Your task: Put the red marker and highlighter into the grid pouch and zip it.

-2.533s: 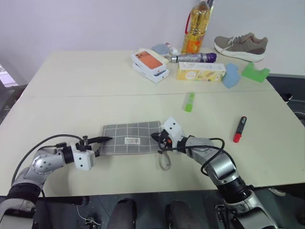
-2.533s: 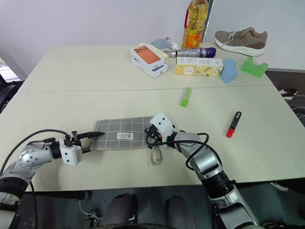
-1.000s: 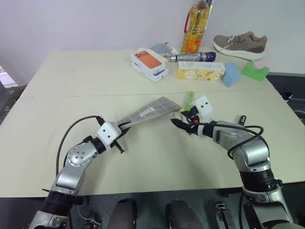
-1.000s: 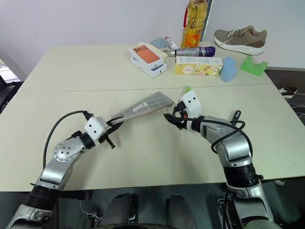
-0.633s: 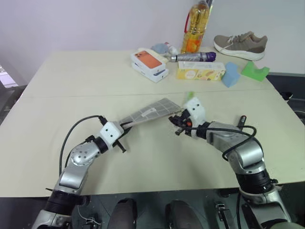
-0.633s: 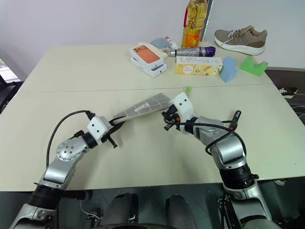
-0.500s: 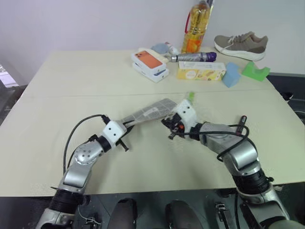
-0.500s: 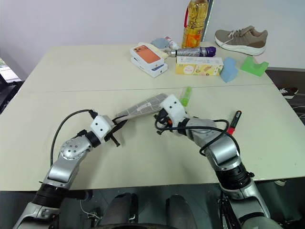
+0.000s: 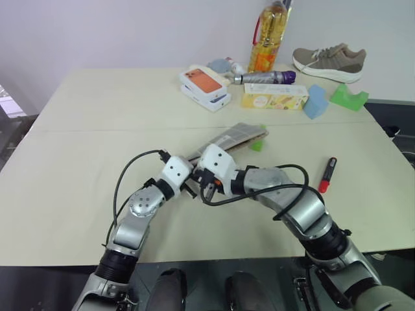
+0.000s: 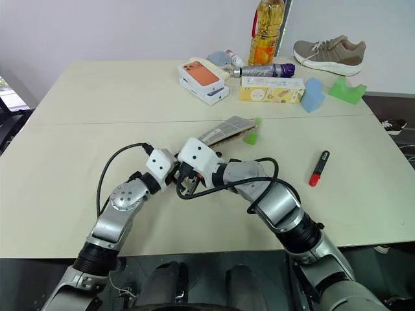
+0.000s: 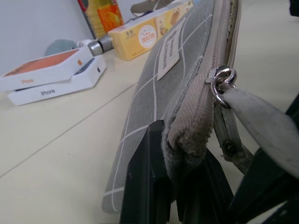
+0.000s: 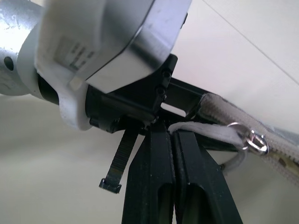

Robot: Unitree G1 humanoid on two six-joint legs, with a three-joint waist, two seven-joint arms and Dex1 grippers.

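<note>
Both arms cross mid-tabletop (image 9: 84, 149), and the lifted grid pouch (image 9: 237, 136) slants between them toward the highlighter (image 9: 258, 144), blocking reach from that side. The red marker (image 9: 326, 174) lies well apart with bare surface all around. The back edge is crowded by phone boxes (image 9: 205, 87), a yellow carton (image 9: 273, 96) and foam blocks (image 9: 316, 102).

Our two arms meet mid-front, wrists nearly touching. Our left end effector (image 11: 175, 186) is clamped tight on the pouch (image 11: 182, 88) end; our right end effector (image 12: 174, 154) has fingers pressed together (on the grey loop (image 12: 205, 133)).
</note>
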